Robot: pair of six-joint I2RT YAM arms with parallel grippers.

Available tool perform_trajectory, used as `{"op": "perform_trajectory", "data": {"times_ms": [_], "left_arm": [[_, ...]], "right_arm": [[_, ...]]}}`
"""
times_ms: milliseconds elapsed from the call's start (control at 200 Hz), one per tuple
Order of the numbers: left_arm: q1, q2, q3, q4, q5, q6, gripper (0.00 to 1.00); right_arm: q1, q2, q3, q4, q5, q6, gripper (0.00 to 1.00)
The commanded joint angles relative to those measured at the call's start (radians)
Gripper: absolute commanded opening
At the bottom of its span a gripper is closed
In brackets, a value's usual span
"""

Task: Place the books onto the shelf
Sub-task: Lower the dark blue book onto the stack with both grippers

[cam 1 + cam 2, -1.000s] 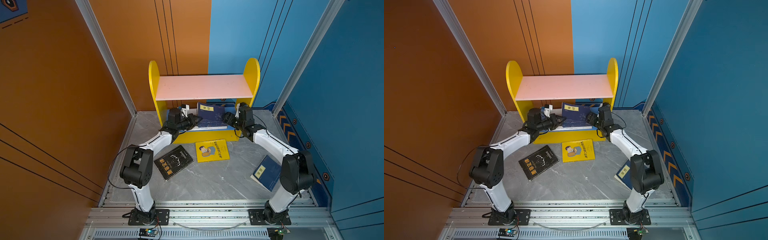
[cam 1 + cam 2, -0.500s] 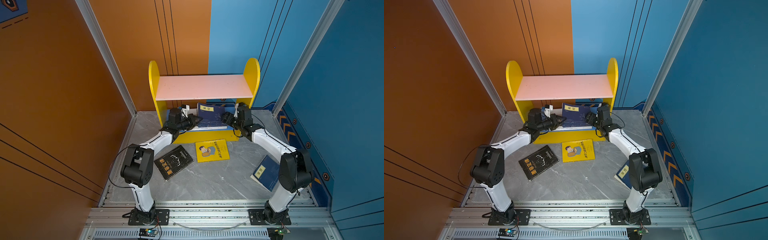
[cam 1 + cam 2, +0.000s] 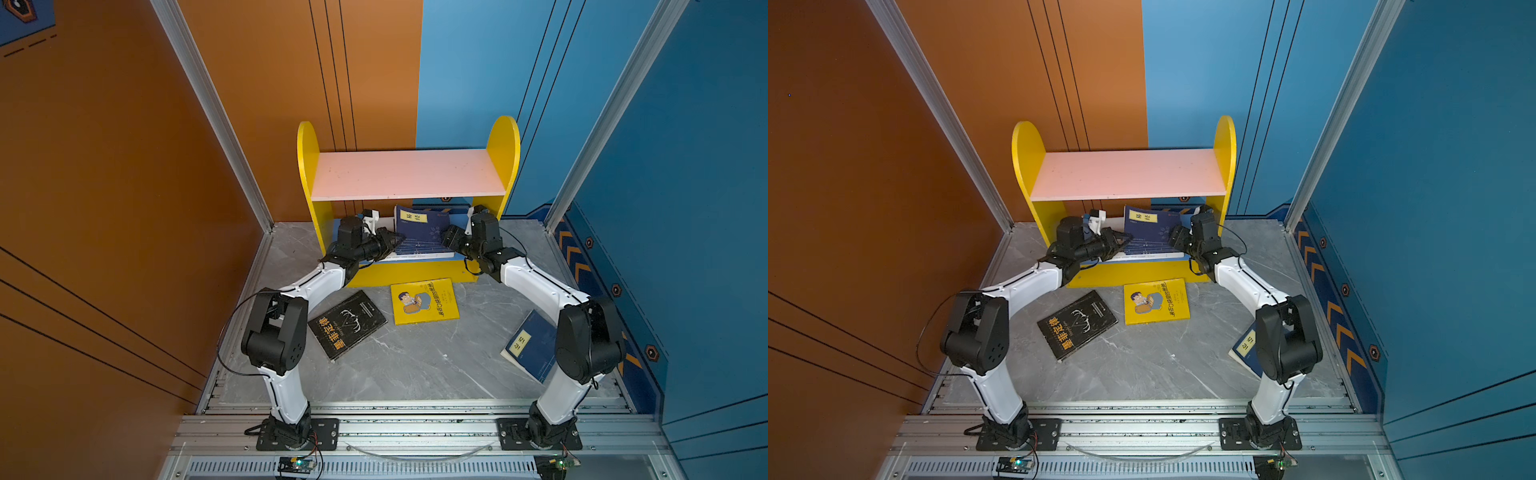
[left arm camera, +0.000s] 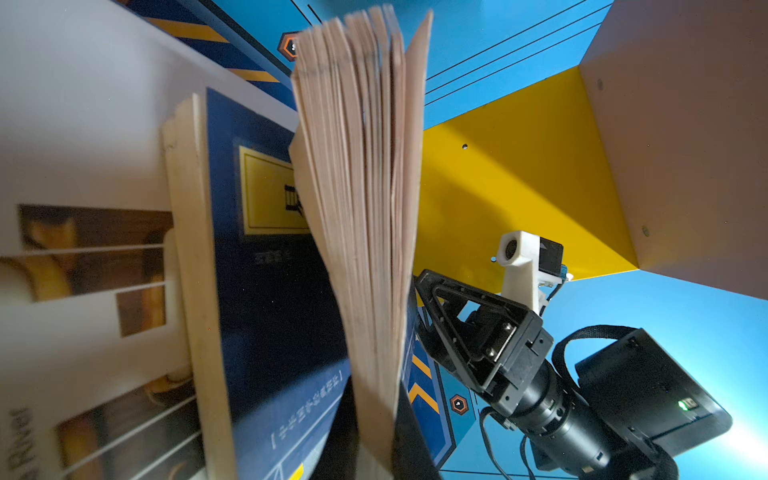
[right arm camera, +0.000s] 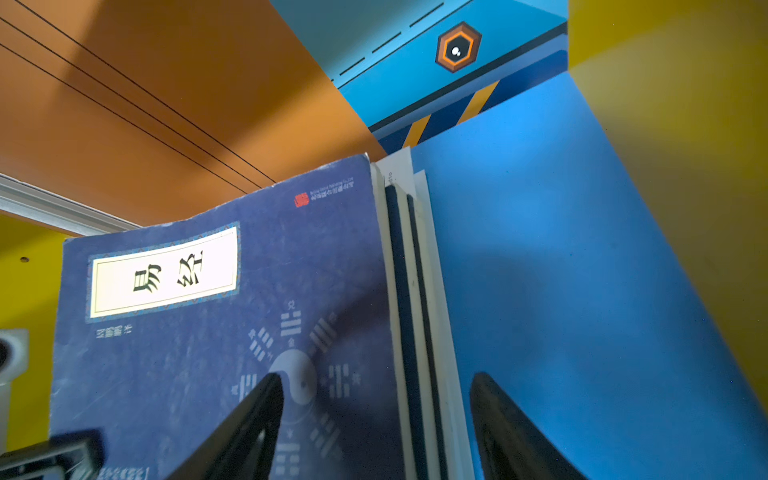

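The shelf (image 3: 407,174) (image 3: 1125,174) stands at the back. On its blue lower board (image 5: 561,270) lies a stack of books: a navy one (image 3: 419,232) (image 3: 1148,232) (image 5: 208,332) on top, another navy one (image 4: 270,270) under it, and a white one with brown blocks (image 4: 83,270). My left gripper (image 3: 395,241) (image 4: 376,432) is shut on the top book's fanned page edge (image 4: 365,208). My right gripper (image 3: 451,239) (image 5: 374,415) is open and straddles the stack's page edges. One of its fingers (image 5: 249,424) is over the navy cover.
On the grey floor lie a black book (image 3: 347,324) (image 3: 1077,324), a yellow book with a cartoon man (image 3: 424,301) (image 3: 1156,301), and a navy book (image 3: 528,345) partly behind the right arm. Orange and blue walls close in on both sides.
The right gripper's jaws have narrowed a little around the stack. The left gripper keeps its hold and both arms have barely moved.
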Motion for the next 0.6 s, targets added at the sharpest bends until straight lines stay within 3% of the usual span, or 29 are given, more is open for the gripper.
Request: {"op": "perform_trajectory", "data": {"times_ms": [0, 280, 441, 596], "left_arm": [[-0.003, 0.004, 0.013, 0.027, -0.020, -0.001, 0.14], [0.009, -0.005, -0.005, 0.028, -0.030, -0.013, 0.30], [0.023, -0.031, -0.038, 0.027, -0.042, -0.014, 0.47], [0.056, -0.074, -0.085, 0.028, -0.045, -0.018, 0.56]], "right_arm": [[0.008, 0.013, 0.020, -0.030, 0.059, -0.033, 0.73], [0.008, 0.024, 0.015, -0.036, 0.080, -0.038, 0.70], [0.010, 0.021, 0.016, -0.042, 0.085, -0.039, 0.69], [0.020, 0.010, 0.020, -0.043, 0.084, -0.050, 0.70]]}}
